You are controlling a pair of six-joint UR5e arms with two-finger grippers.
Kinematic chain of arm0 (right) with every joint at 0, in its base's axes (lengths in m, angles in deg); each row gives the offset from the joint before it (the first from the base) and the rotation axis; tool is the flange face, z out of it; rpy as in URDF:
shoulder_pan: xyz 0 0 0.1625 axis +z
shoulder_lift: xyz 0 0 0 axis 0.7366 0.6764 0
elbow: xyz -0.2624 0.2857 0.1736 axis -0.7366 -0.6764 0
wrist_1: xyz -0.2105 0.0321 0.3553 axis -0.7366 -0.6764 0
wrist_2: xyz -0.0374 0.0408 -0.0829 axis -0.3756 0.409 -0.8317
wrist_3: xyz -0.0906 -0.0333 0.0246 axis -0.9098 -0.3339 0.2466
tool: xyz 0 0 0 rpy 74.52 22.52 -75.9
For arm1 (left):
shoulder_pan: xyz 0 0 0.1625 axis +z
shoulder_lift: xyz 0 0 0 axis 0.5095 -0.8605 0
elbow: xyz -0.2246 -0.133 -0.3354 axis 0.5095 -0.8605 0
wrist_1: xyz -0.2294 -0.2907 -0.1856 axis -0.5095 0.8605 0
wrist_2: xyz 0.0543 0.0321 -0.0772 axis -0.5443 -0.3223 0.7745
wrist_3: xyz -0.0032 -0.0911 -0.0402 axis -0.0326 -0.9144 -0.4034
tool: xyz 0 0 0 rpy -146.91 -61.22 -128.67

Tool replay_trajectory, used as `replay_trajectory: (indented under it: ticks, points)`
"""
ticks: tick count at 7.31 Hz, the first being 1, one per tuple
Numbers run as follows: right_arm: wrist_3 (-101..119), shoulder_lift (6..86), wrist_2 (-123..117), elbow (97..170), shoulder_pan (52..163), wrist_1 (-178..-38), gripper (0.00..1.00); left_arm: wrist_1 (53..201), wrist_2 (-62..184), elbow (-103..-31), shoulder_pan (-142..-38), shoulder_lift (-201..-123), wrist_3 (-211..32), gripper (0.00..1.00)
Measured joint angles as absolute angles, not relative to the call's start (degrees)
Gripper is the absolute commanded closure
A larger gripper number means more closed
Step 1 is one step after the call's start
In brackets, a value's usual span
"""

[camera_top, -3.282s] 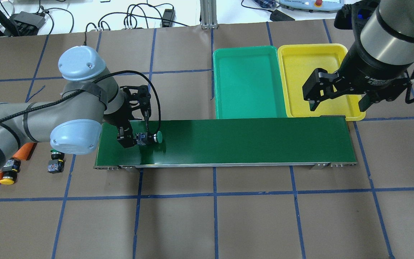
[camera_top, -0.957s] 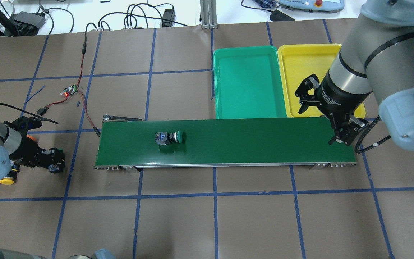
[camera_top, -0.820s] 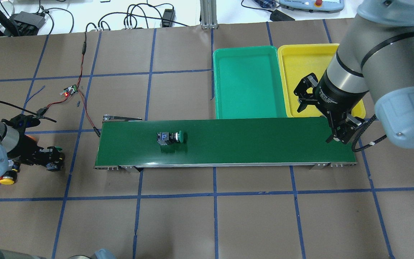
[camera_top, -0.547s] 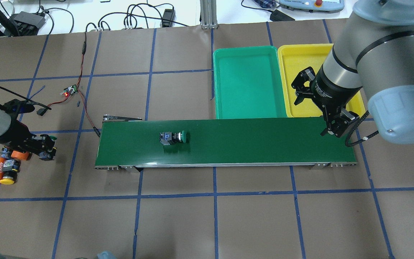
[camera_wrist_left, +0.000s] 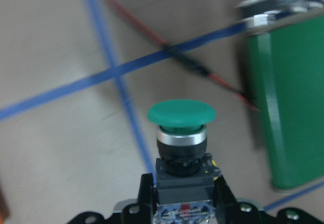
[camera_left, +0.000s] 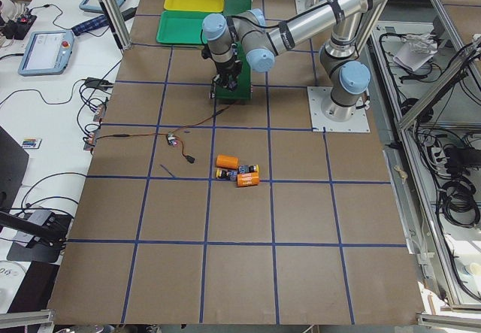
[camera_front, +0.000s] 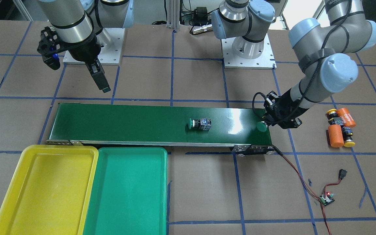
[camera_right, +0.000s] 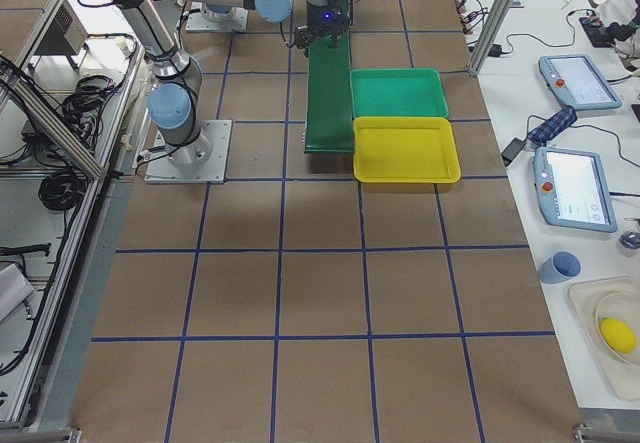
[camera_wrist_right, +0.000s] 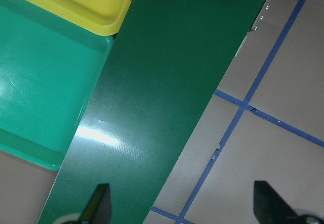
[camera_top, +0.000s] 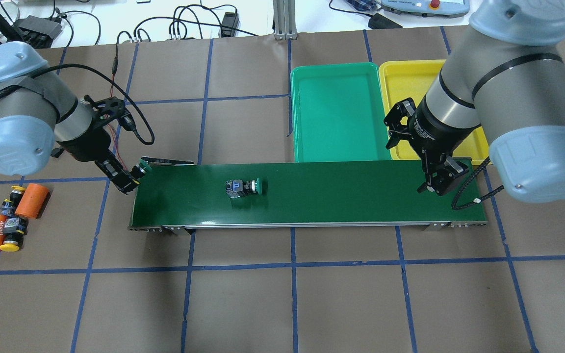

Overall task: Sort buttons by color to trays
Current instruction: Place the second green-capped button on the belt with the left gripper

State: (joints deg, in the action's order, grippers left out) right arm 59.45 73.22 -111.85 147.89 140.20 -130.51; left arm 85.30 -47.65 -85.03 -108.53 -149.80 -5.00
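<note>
The green button (camera_wrist_left: 181,133) in hand is clamped by its black body between the fingers of the left gripper (camera_wrist_left: 182,209). Its cap points forward toward the near end of the conveyor belt (camera_top: 341,193). From overhead only the cap shows, just at the belt's end edge. The left wrist view is blurred, so I can't say whether the button is over the belt or just short of it.

A second green button (camera_top: 243,187) lies on its side on the belt, long axis along the belt and cap toward the tray end. It sits between the two arms, nearer the left one.

The right gripper (camera_wrist_right: 182,209) hangs over the belt's far end beside the green tray (camera_top: 334,65) and yellow tray (camera_top: 410,63). The right wrist view shows its fingers spread with nothing between them. The front view hides one finger.
</note>
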Motion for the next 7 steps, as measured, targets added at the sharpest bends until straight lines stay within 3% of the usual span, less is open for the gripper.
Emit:
replay_trajectory:
  ticks: [1,2,3,7]
  points:
    - [60.43,73.14,-111.84,148.31,140.63,-130.58,0.0,84.41,-47.71,-85.46,-111.99,-150.25,0.73,1.0]
    - [61.83,72.87,-111.86,148.72,140.83,-130.87,0.0,82.45,-47.69,-85.78,-115.04,-150.9,3.94,0.77]
    - [63.28,72.4,-111.88,149.01,141.2,-131.37,0.0,80.14,-47.64,-86.03,-117.52,-151.7,5.16,0.01]
    - [67.67,69.59,-112.61,149.23,145.17,-134.08,0.0,77.75,-46.91,-84.22,-120.7,-151.14,-1.69,0.0]
